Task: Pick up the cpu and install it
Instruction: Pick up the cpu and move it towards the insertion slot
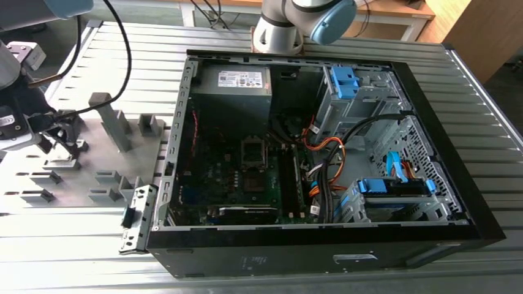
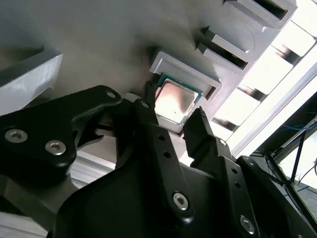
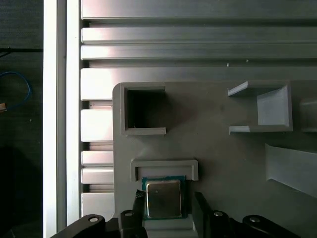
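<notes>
I see, in the exterior view, a ribbed aluminium table point(image 1: 73, 257) whose slats catch bright glare, a white-legged desk point(image 1: 396, 21) just beyond the table's far edge, and a pale wooden cabinet point(image 1: 478, 33) beside its far corner.
</notes>
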